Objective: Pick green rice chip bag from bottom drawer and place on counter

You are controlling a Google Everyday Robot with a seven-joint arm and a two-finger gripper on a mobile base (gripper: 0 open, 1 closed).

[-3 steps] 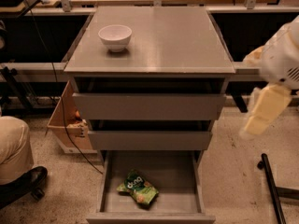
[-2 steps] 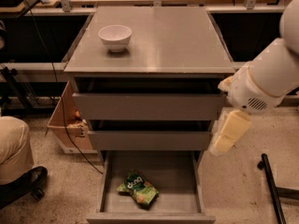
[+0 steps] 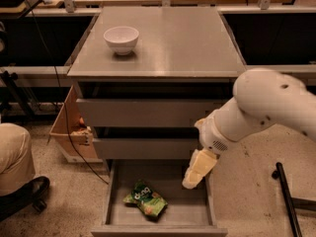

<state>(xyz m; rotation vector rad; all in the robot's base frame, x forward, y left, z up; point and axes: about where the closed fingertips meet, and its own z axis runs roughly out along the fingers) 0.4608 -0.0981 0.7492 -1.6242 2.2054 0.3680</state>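
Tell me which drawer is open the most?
The bottom drawer: it sticks out farthest, showing the green rice chip bag. The two drawers above are barely open. The gripper hangs over its right side.

Pincer (image 3: 192, 178) low right, pointing downward

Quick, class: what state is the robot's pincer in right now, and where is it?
The pincer: open or closed cannot be told; it hangs over the open bottom drawer, apart from the green bag lying inside.
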